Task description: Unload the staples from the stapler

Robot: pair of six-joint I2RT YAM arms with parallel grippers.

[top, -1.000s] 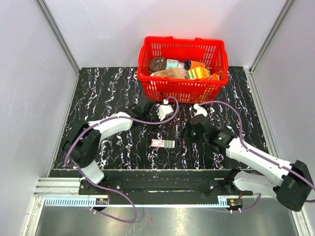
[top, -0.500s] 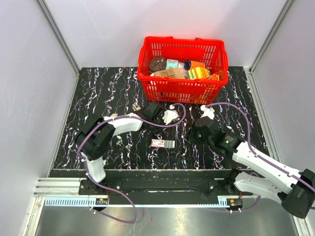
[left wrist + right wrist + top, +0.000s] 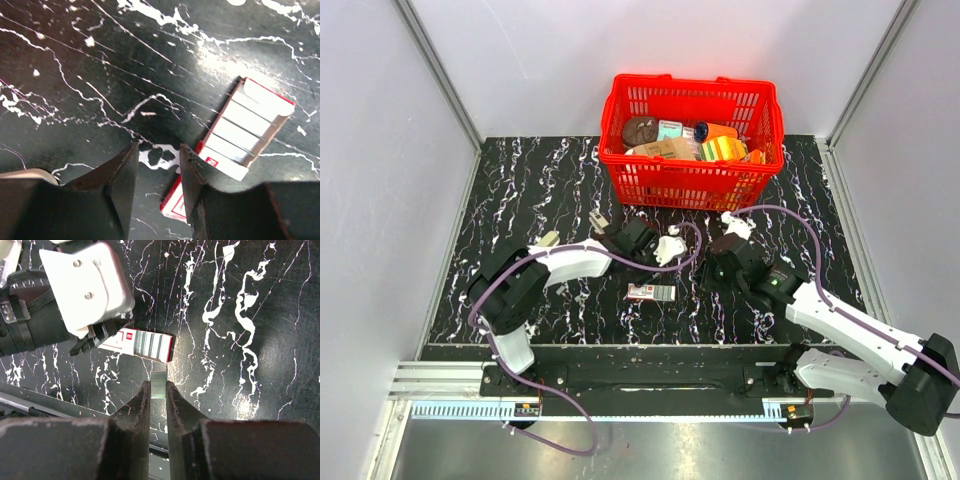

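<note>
Left arm swung in toward centre; left gripper point(image 3: 157, 148) part-open, empty, just far of staple box point(image 3: 651, 292). Right gripper point(image 3: 158, 389) pinches staple strip point(image 3: 159, 379); box just left of it, long axis left-right.

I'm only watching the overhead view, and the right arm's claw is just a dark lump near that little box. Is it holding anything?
Observer: Yes. Its wrist camera shows the right gripper pinching a short silver staple strip.
Visitor: What's in the little box?
Observer: The left wrist camera shows the box lying open, with rows of staples side by side inside.
Visitor: And the left claw?
Observer: The left gripper holds nothing; its jaws stand apart above the table, beside the box.
</note>
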